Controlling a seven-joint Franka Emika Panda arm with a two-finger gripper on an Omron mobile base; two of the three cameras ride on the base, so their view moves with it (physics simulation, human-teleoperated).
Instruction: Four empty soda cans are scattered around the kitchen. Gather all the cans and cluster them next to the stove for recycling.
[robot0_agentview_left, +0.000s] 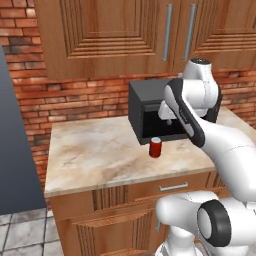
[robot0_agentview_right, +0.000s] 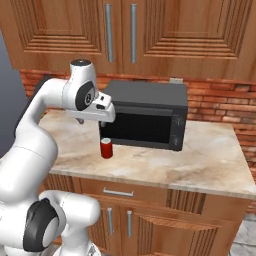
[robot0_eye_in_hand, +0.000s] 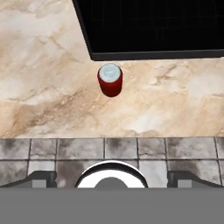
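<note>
On the beige counter (robot0_agentview_left: 95, 155) a red can (robot0_agentview_left: 155, 147) stands upright, just in front of the black microwave's (robot0_agentview_right: 145, 117) lower left corner as we face it, close to the door but not touching it. From the left base view we see the can just below the microwave's dark side, with bare marbled counter stretching away to its left. From the right base view the can (robot0_agentview_right: 106, 148) sits below the microwave's front glass, toward the counter's front half.

We hold our gripper (robot0_eye_in_hand: 112, 177) above the can and nearer the counter's front edge, looking down. In the hand view the can (robot0_eye_in_hand: 110, 80) shows its pale silver top and red wall, with the microwave's black front edge just beyond it. Our two fingertips (robot0_eye_in_hand: 41, 177) stand far apart at the bottom corners of that view, nothing between them, over grey floor tiles (robot0_eye_in_hand: 131, 151) beyond the counter edge. The can lies well ahead of the fingers, roughly centred between them.

In the right base view our hand (robot0_agentview_right: 97, 111) hangs just above and slightly left of the can, in front of the microwave's left end. Brown cabinets (robot0_agentview_right: 120, 35) with metal handles hang above, brick wall (robot0_agentview_left: 75, 97) behind, and a drawer (robot0_agentview_right: 117, 191) sits under the counter.
</note>
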